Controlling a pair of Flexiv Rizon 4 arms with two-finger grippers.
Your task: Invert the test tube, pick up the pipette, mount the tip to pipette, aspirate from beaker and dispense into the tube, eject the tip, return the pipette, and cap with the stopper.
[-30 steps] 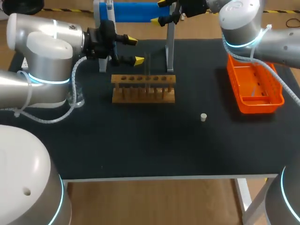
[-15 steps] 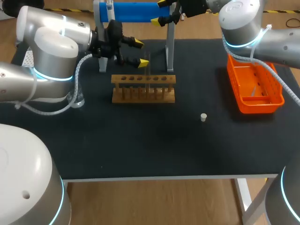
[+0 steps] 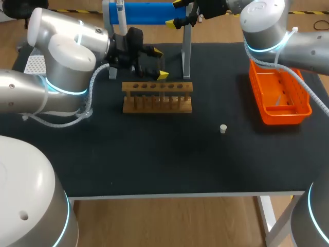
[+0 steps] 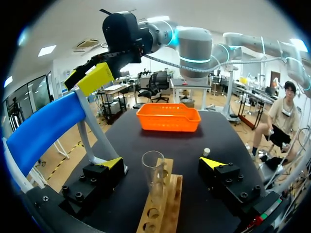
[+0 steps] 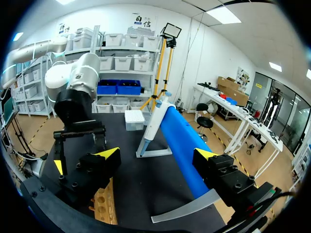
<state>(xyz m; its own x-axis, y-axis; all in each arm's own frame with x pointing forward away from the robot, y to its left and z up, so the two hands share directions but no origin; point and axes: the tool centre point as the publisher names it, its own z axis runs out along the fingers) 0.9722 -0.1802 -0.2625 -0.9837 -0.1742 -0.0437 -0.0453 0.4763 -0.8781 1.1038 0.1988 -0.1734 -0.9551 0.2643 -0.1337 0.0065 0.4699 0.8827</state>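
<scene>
Left jaws sit spread wide either side of the test tube (image 4: 153, 170) in the wooden rack (image 4: 165, 204), not touching it. Right jaws gape empty over the worktop's (image 3: 154, 154) back edge.

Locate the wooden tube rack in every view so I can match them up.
Head view: the wooden rack stands mid-table, just in front of the left claw.
Left wrist view: the rack runs under that open claw, with a glass tube standing in it between the fingers.
Right wrist view: only the rack's end shows, under one finger of the right claw.
Shared landmark: the blue bar stand next to the rack.
</scene>
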